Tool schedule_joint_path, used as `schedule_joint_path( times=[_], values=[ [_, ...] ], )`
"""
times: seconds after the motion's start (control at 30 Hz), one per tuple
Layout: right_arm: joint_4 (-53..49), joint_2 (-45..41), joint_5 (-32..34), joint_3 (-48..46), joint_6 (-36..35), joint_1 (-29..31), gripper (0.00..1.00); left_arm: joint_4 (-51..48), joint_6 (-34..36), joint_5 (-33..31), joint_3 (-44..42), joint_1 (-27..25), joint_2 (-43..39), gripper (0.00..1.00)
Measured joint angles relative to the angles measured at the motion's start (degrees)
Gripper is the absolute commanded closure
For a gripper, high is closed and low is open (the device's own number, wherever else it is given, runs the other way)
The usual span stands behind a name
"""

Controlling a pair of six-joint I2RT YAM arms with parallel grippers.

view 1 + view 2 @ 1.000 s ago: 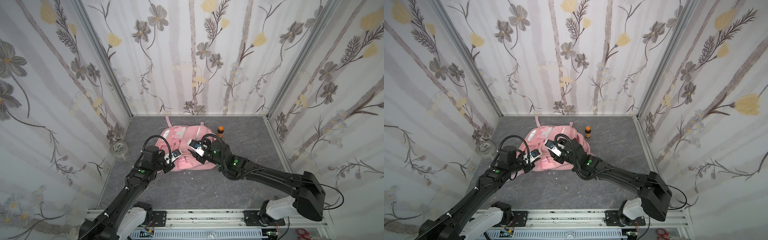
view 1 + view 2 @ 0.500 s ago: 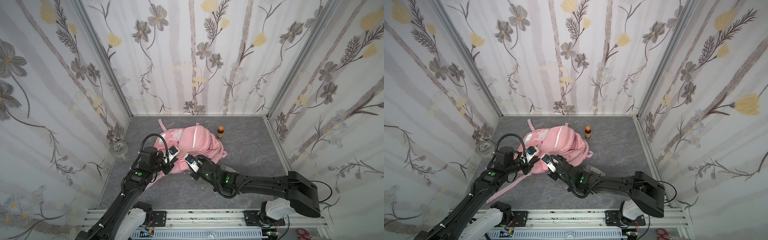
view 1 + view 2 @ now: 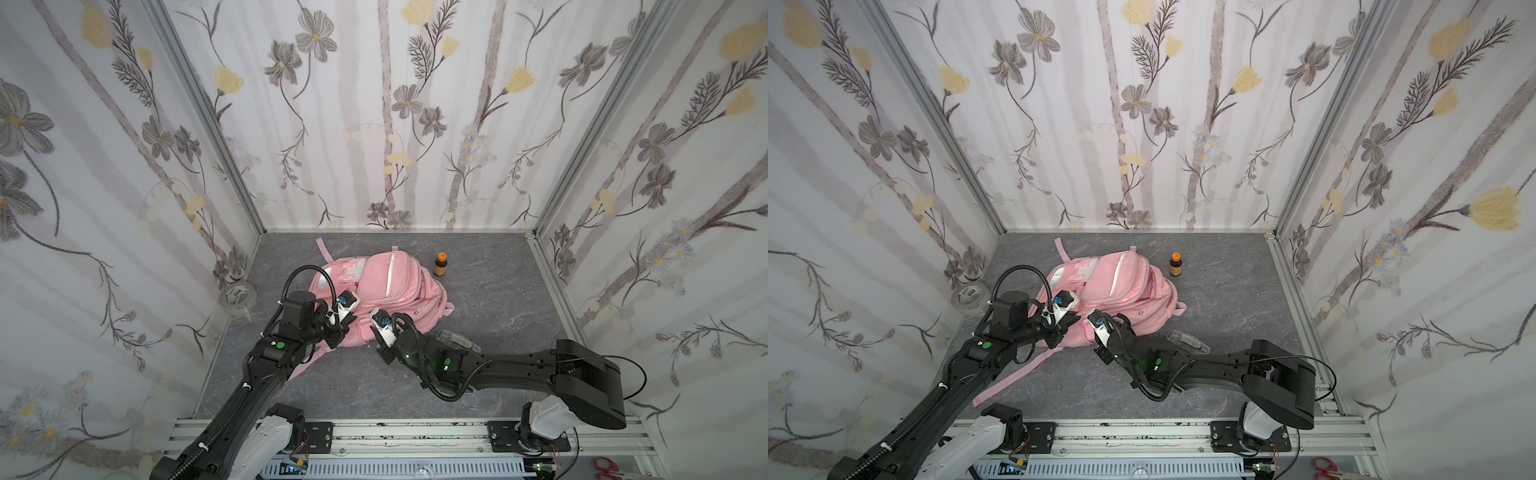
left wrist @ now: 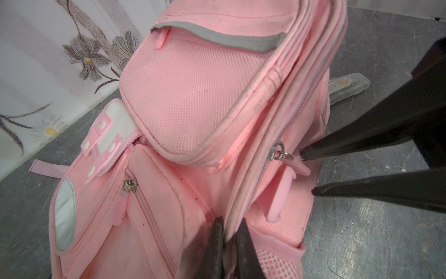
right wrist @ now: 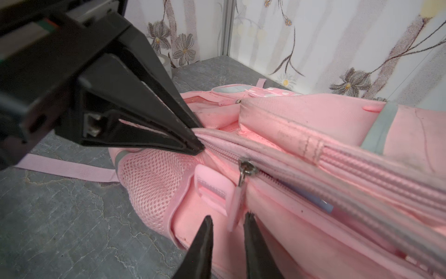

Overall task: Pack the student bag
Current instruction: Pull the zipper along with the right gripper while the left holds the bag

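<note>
Your grey desk [image 3: 498, 316] carries the pink bag [image 3: 399, 282], which lies mid-desk, nearer the far edge. One strap [image 3: 1017, 378] trails toward the near left corner. Your left end effector [image 4: 229, 223] is pressed together, pinching the bag's seam beside the zipper on its near side. Your right end effector [image 5: 228, 217] is slightly spread, with the zipper pull [image 5: 235, 205] between its tips, not clamped. A tape roll [image 3: 237, 296] sits at the left edge. A clear case [image 3: 455, 338] lies by the right arm. A small bottle [image 3: 440, 264] stands upright just beside the bag, near the far edge.
</note>
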Motion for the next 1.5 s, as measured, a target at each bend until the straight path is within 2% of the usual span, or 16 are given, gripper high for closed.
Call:
schedule_joint_path(
  times=[0.27,0.43,0.8,0.97,1.03,1.17,1.33,1.5],
  values=[
    [0.76,2.47,-0.13,0.96,1.64,-0.79,0.80,0.07,-0.20,0.39,-0.26,-0.09,-0.72,1.00],
    [2.12,2.75,-2.27,0.98,3.28,-1.95,0.80,0.42,-0.20,0.81,-0.74,-0.09,-0.92,1.00],
    [3.80,1.38,-11.61,-0.87,4.13,-4.55,1.00,0.63,0.00,1.05,-1.84,-0.09,-1.29,1.00],
    [3.91,0.59,-14.19,-1.68,4.48,-5.01,1.00,0.74,0.28,1.09,-2.38,-0.09,-1.62,1.00],
    [3.87,0.31,-15.04,-1.79,4.48,-5.22,0.93,0.76,0.33,1.09,-2.60,-0.09,-1.77,1.00],
    [3.50,0.20,-15.43,-1.40,4.48,-5.38,0.86,0.87,0.48,1.29,-2.71,-0.09,-1.86,1.00],
    [3.39,1.29,-15.58,0.90,4.48,-5.44,0.86,1.29,0.42,1.22,-2.80,-0.09,-1.88,1.00],
    [3.41,1.84,-15.72,1.22,4.52,-5.66,0.91,1.27,0.42,1.14,-2.80,-0.09,-1.88,1.00]
  ],
)
